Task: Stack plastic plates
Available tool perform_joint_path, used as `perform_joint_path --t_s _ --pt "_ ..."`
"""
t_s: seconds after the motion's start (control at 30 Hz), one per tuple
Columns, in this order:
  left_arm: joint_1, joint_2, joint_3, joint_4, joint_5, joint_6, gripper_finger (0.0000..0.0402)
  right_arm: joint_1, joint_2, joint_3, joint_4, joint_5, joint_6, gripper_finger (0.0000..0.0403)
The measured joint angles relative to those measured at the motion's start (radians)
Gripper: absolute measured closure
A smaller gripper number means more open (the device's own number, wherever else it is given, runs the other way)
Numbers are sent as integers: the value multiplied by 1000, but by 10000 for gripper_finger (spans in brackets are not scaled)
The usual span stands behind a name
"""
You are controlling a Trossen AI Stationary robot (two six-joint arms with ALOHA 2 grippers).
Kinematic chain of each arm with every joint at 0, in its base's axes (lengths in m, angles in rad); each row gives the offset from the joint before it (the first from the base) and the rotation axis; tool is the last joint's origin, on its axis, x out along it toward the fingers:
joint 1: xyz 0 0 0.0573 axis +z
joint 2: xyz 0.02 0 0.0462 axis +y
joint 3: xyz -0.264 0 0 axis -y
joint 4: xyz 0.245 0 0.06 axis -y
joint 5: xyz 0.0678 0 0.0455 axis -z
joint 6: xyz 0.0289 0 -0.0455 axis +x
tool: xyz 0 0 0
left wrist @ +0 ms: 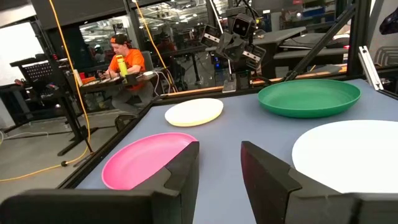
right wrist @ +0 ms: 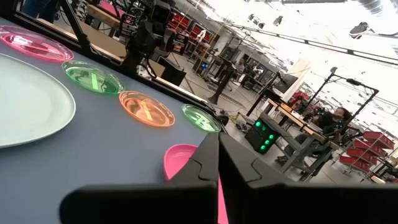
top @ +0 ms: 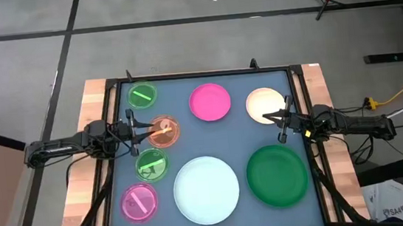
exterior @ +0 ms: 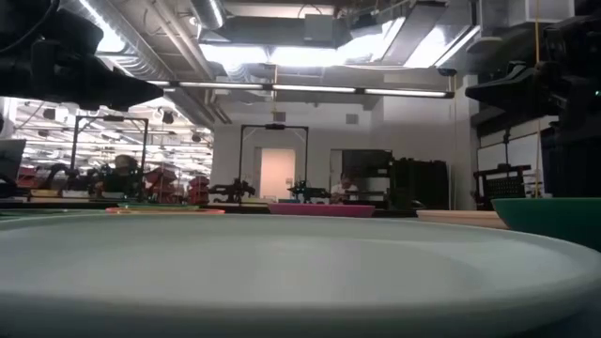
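Eight plates lie flat and apart on the dark mat. Down the left side are a small green plate [top: 141, 96], an orange one [top: 162, 130], a second green one [top: 151, 164] and a magenta one [top: 139, 203]. The pink plate [top: 210, 102] and cream plate [top: 264, 105] lie far, the white plate [top: 207, 190] and dark green plate [top: 277, 175] near. My left gripper [top: 133, 131] hovers open beside the orange plate's left rim, its fingers [left wrist: 180, 171] apart. My right gripper [top: 282, 120] is shut [right wrist: 219, 155] above the cream plate's near-right rim.
A black frame [top: 198, 74] rims the mat, with wooden table strips [top: 95, 101] outside it. Bare mat [top: 197, 139] lies between the plates in the middle. In the low view the white plate [exterior: 282, 272] fills the foreground. People sit at desks in the room beyond.
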Motion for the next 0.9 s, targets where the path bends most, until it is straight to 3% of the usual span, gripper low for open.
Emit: perform_joint_path --t_s 0.2,0.5,0.73,0.9 --pt "0 0 0 0 0 -6 290 0 0 0 0 0 0 403" --pt "0 0 0 0 0 -178 290 0 0 0 1 0 0 403" --pt "0 0 0 4 -20 -182 290 0 0 0 13 2 1 402" --pt "0 0 0 5 -25 -182 290 0 0 0 19 16 64 374"
